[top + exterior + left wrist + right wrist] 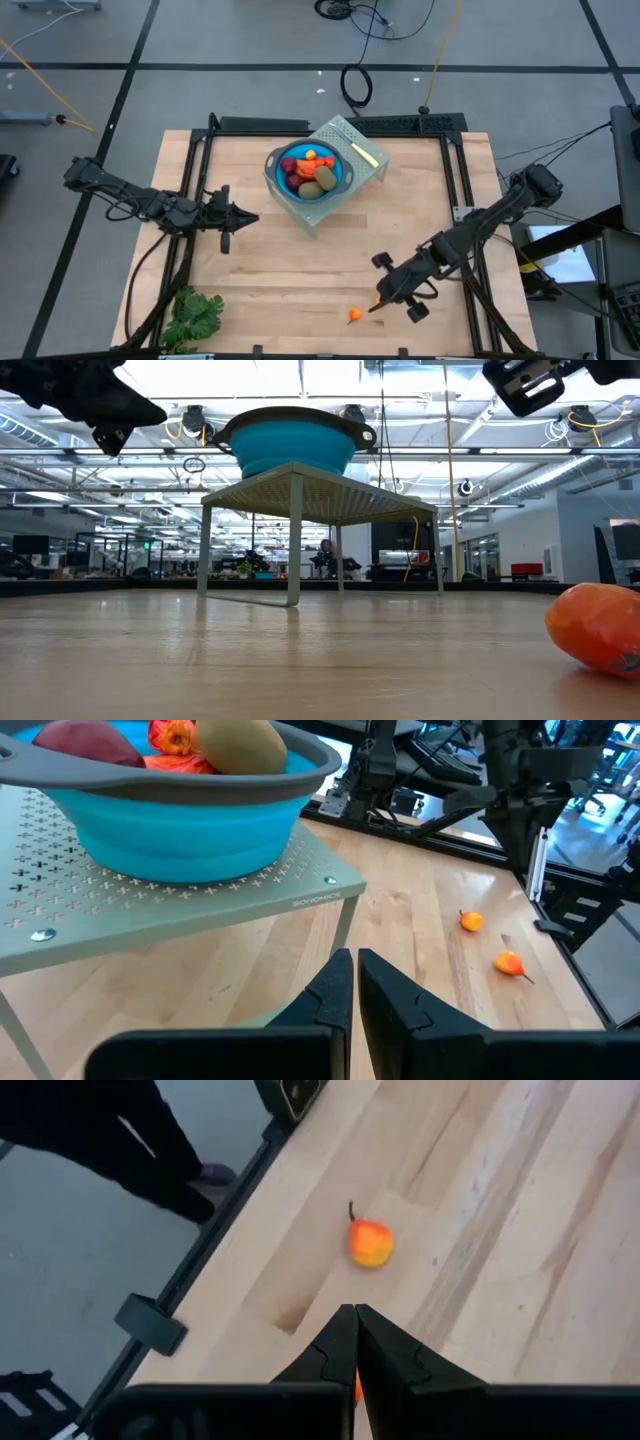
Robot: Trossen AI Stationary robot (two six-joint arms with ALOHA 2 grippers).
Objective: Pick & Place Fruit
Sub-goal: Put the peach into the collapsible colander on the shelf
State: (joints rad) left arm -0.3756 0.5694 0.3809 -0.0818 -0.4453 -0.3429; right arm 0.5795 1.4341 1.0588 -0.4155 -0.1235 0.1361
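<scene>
A blue bowl point(311, 172) stands on a green perforated stand point(350, 140) at the table's far middle. It holds dark-red balls, olive-brown ovals and orange-red pieces point(235, 742). Two tiny orange-red fruit lie on the wood near the front edge. One point(354, 315) shows clear in the right wrist view point(370, 1243). The other point(357, 1385) is mostly hidden behind my right gripper's fingers. My right gripper point(378, 300) is shut and hangs above them, touching nothing. My left gripper point(245, 218) is shut and empty, left of the stand.
A leafy green bunch point(192, 315) lies at the table's front left corner. A thin yellow stick point(365, 153) lies on the stand beside the bowl. Black frame rails point(455, 180) run along the table's sides. Bare wood lies between the stand and the front edge.
</scene>
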